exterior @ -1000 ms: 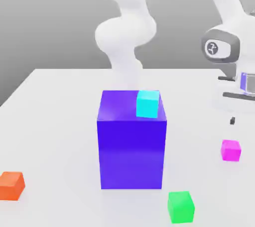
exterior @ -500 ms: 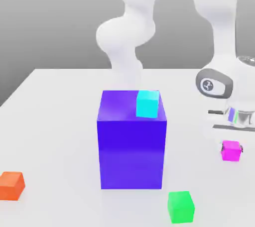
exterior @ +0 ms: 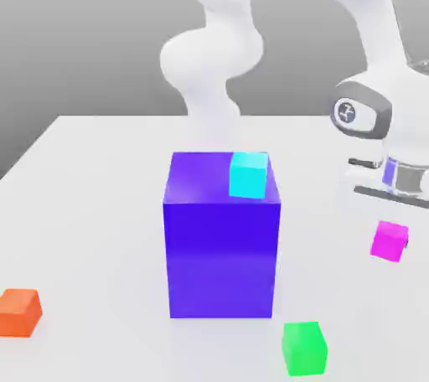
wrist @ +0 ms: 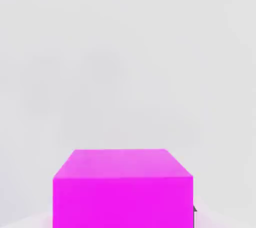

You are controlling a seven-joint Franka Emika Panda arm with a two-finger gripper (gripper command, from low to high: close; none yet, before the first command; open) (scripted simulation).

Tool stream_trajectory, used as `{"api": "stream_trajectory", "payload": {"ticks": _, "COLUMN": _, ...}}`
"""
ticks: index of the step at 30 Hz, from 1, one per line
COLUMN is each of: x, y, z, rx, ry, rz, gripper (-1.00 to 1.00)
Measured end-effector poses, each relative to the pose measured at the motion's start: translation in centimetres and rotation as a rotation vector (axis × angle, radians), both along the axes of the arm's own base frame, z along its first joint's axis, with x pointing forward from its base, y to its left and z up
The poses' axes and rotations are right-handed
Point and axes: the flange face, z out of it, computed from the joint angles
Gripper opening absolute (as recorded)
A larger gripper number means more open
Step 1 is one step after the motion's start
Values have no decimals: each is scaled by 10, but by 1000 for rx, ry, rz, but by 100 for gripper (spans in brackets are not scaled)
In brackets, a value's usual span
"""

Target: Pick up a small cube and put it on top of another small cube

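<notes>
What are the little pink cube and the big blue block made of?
It's a computer-drawn scene, so this is only a guess. The pink cube looks like smooth, hard plastic: one flat colour, sharp edges, no grain. The big blue block looks like glossy plastic too, since its front shows a soft, lighter sheen.

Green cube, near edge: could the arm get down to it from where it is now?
Probably yes. The green cube stands apart from the big blue block, nothing above it, but the fingers are shut on the magenta cube.

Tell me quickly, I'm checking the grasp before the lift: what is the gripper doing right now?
Gripper: shut on the small glossy magenta-pink cube, held just above the white table.
</notes>
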Motion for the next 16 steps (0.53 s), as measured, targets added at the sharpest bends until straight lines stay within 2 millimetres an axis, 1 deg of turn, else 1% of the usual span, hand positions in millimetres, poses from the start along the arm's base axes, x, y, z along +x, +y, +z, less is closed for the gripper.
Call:
{"api": "stream_trajectory", "payload": {"ticks": 4, "x": 55, "y": -54, "z": 14, "rx": 0, "ry": -1, "rz": -351, "gripper": -100}}
{"api": "stream_trajectory", "payload": {"ticks": 8, "x": 102, "y": -119, "z": 27, "rx": 2, "ry": -3, "rz": -703, "gripper": -100}}
{"api": "stream_trajectory", "payload": {"ticks": 9, "x": 107, "y": -127, "z": 21, "rx": 4, "ry": -4, "rz": -745, "gripper": -100}}
{"api": "stream_trajectory", "payload": {"ticks": 10, "x": 110, "y": -131, "z": 13, "rx": 5, "ry": -5, "rz": -766, "gripper": -100}}
{"api": "stream_trajectory", "payload": {"ticks": 13, "x": 112, "y": -135, "z": -23, "rx": 4, "ry": -4, "rz": -786, "gripper": -100}}
{"api": "stream_trajectory", "payload": {"ticks": 14, "x": 112, "y": -136, "z": -30, "rx": 4, "ry": -4, "rz": -788, "gripper": 100}}
{"api": "stream_trajectory", "payload": {"ticks": 16, "x": 112, "y": -136, "z": -30, "rx": 4, "ry": -4, "rz": -788, "gripper": 100}}
